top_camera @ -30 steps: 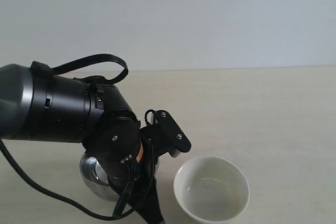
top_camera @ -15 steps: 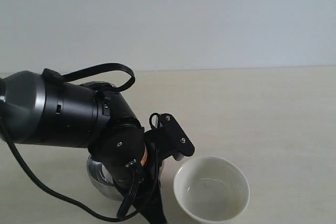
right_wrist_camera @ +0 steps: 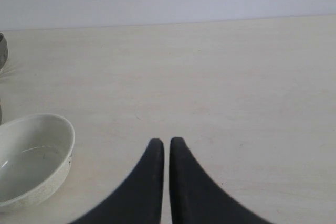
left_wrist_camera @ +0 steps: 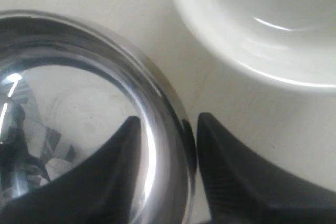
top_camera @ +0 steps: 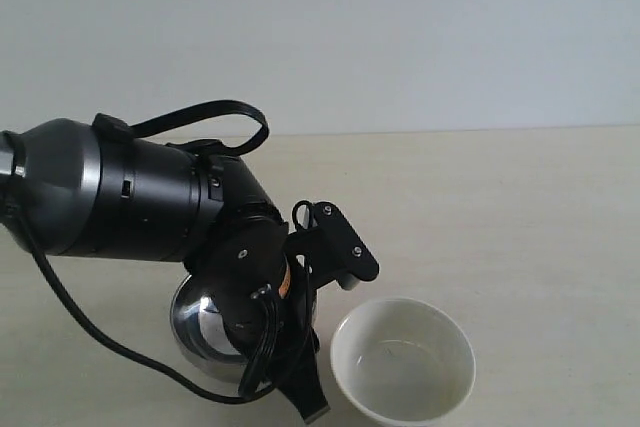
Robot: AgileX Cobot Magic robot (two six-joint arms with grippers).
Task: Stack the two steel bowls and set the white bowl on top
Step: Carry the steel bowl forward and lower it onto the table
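- Left arm [top_camera: 120, 202]: black and bulky, reaching in from the left. It hides most of what lies under it. A looped black cable [top_camera: 200, 112] arches over its top.
- Steel bowl [top_camera: 192, 332]: mirror-bright, standing on the pale table [top_camera: 520, 227] at the near left. It is just beside the white bowl and apart from it. Only its left flank shows past the arm. No second steel bowl sits nested inside it, and the close view shows a single rim.
- Left gripper [left_wrist_camera: 168, 121]: jaws apart, straddling the steel rim. One finger [left_wrist_camera: 118, 177] is inside the bowl and the other is outside, on the white bowl's side. A little slack shows along the inner wall, so the rim is not pinched.
- White bowl [top_camera: 402, 362]: glossy, cream inside, upright on the table to the right of the steel bowl.
- Right gripper [right_wrist_camera: 167, 148]: seen only from its own wrist camera. Its jaws are together with a hairline slit between them, held well above bare table and well apart from the bowls. That view cuts off the white bowl at its edge and shows only a blurred sliver of steel beyond.
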